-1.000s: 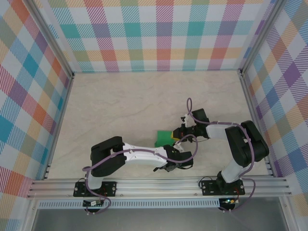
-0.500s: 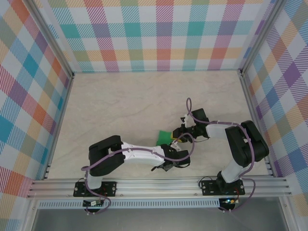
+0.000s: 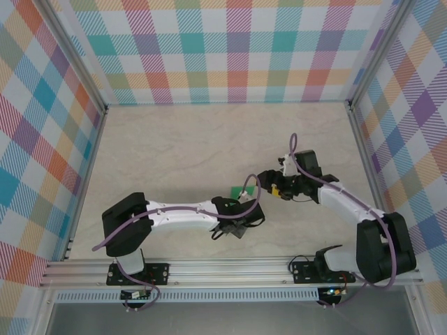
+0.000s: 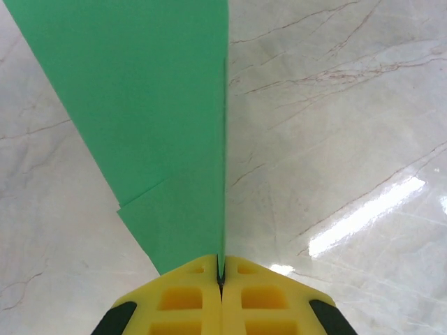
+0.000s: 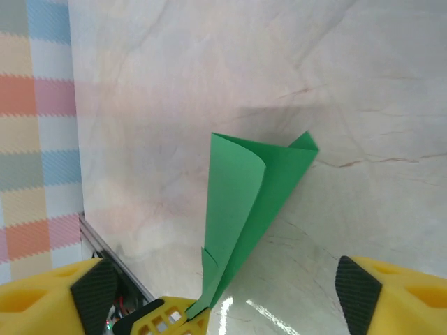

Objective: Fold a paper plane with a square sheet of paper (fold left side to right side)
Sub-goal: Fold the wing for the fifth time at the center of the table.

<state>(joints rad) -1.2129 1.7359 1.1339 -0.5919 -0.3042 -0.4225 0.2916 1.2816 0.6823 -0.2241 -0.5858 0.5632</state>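
The square sheet of paper (image 5: 248, 188) is bright green and folded into a narrow pointed wedge with loose layers. It stands on edge above the marble table. My left gripper (image 4: 221, 272) is shut on its narrow end, and the wide part of the paper (image 4: 160, 105) fans away from the yellow jaws. From above, a small patch of the green paper (image 3: 236, 190) shows beside the left gripper (image 3: 243, 204). My right gripper (image 3: 269, 184) stands open just right of the paper, apart from it. In the right wrist view my right gripper (image 5: 225, 289) has its fingers spread wide on either side.
The marble table (image 3: 181, 153) is boxed in by plaid walls (image 3: 237, 49) on three sides. An aluminium rail (image 3: 230, 269) runs along the near edge with both arm bases. Purple cables loop over both arms close to the paper.
My right gripper has opened and drawn back to the right off the paper. My left gripper has shut on the paper's narrow end. Both arms' elbows swung outward.
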